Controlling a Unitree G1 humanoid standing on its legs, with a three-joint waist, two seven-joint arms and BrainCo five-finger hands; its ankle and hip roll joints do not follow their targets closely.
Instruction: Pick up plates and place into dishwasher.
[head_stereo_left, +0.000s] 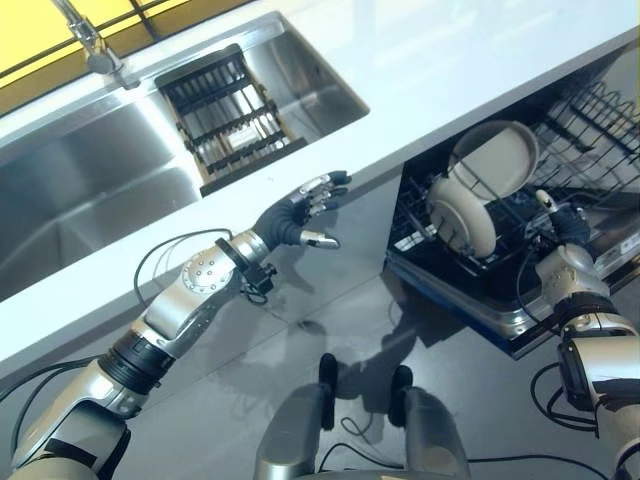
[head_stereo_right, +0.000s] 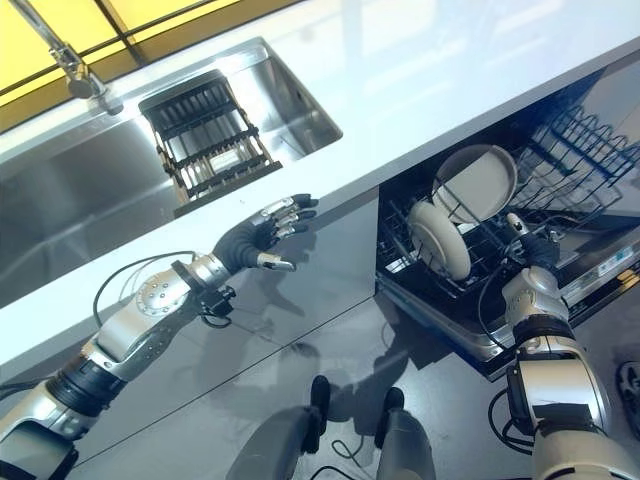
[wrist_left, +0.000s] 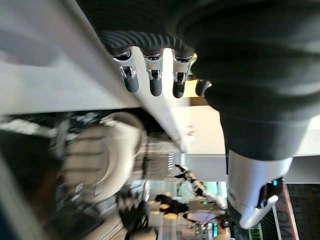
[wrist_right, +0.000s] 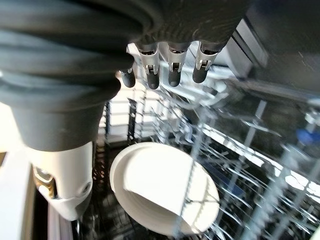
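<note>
Two beige plates stand on edge in the pulled-out dishwasher rack (head_stereo_left: 600, 125): a round one (head_stereo_left: 462, 215) in front and a larger one (head_stereo_left: 497, 158) behind it. My right hand (head_stereo_left: 562, 222) is inside the rack just to the right of the plates, open and holding nothing. In the right wrist view its fingers (wrist_right: 172, 70) are straight above a plate (wrist_right: 160, 187). My left hand (head_stereo_left: 305, 210) hovers open in front of the counter edge, left of the dishwasher, with nothing in it. The left wrist view shows its fingers (wrist_left: 152, 82) with the plates (wrist_left: 105, 155) beyond.
A white countertop (head_stereo_left: 450, 70) runs across the scene above the dishwasher. A steel sink (head_stereo_left: 90, 190) with a faucet (head_stereo_left: 95, 45) sits at the left, holding a black dish rack (head_stereo_left: 230, 115). The open dishwasher door (head_stereo_left: 520, 335) juts out below the rack.
</note>
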